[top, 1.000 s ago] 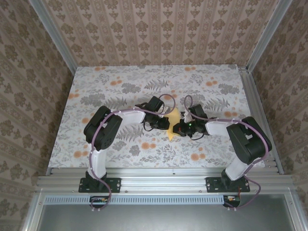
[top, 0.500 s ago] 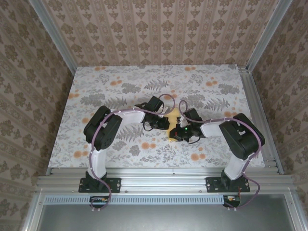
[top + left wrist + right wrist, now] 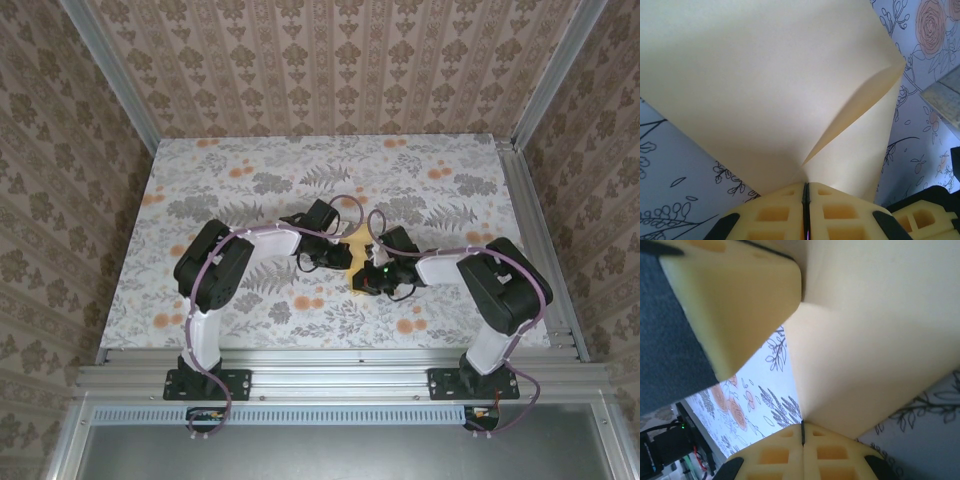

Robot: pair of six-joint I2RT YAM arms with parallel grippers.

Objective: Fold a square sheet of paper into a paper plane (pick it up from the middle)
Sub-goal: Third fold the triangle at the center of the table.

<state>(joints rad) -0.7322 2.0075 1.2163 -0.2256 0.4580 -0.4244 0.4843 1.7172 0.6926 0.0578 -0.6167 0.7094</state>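
Observation:
The pale-yellow sheet of paper (image 3: 356, 247) is held down on the middle of the table between both grippers. My left gripper (image 3: 347, 258) is shut on its edge, jaws pressed together (image 3: 806, 189), and a slanted folded flap runs across the paper (image 3: 790, 85) above them. My right gripper (image 3: 366, 273) is shut on another edge (image 3: 802, 432), with the paper (image 3: 880, 335) rising up and right from the jaws. The left gripper's cream finger (image 3: 735, 305) touches the paper at upper left. The grippers cover most of the paper, so I cannot tell whether it has the paper plane's shape.
The floral tablecloth (image 3: 250, 180) lies under both arms, with orange flower prints (image 3: 302, 301) near the front. Aluminium rails (image 3: 530, 250) border the table at the right and the front. The right gripper's cream finger (image 3: 920, 220) shows at the lower right of the left wrist view.
My right gripper has moved down and toward the front, and its arm has bent in. Less of the yellow paper shows from above. The left arm has stayed put.

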